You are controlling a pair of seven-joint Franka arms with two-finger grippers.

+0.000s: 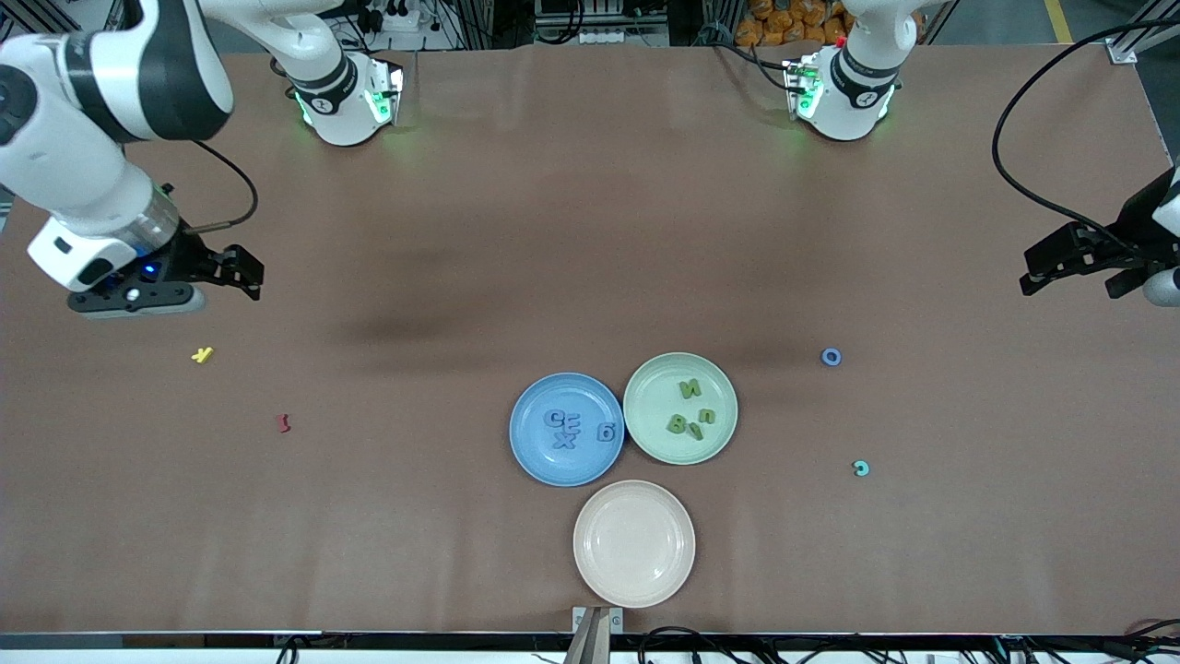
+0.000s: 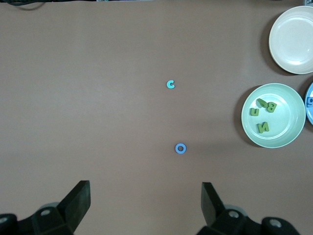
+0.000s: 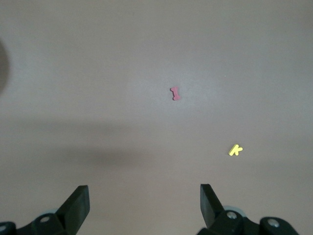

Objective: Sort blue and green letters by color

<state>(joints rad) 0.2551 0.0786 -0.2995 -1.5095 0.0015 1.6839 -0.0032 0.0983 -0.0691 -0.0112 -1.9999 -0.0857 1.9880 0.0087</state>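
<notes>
Blue letters (image 1: 576,430) are sitting in the blue plate (image 1: 530,452) near the middle of the table, and we are reading C, E, X and a g there. Green letters (image 1: 690,415) are lying in the green plate (image 1: 645,433), which is touching the blue plate on the side toward the left arm's end; we are counting about four olive pieces, with N and U readable in the left wrist view (image 2: 263,111). We are seeing a cream plate (image 1: 590,572) sitting nearer to the front camera, just beside both. A blue ring-shaped O (image 1: 831,357) and a teal c (image 1: 861,468) are lying loose on the table (image 1: 461,231) toward the left arm's end, the c nearer to the camera. We are seeing the left gripper (image 1: 1074,267) hanging over bare table at that end, fingers spread wide and holding nothing; the O and c are lying apart from it, and the plates are well apart. The right gripper (image 1: 241,277) is hovering over the right arm's end, fingers also spread wide and empty. A yellow K (image 1: 202,354) is lying near it on the table, and a dark red piece (image 1: 285,423) is lying nearer to the camera than the K. Both plates of sorted letters are lying well apart from this gripper too.
</notes>
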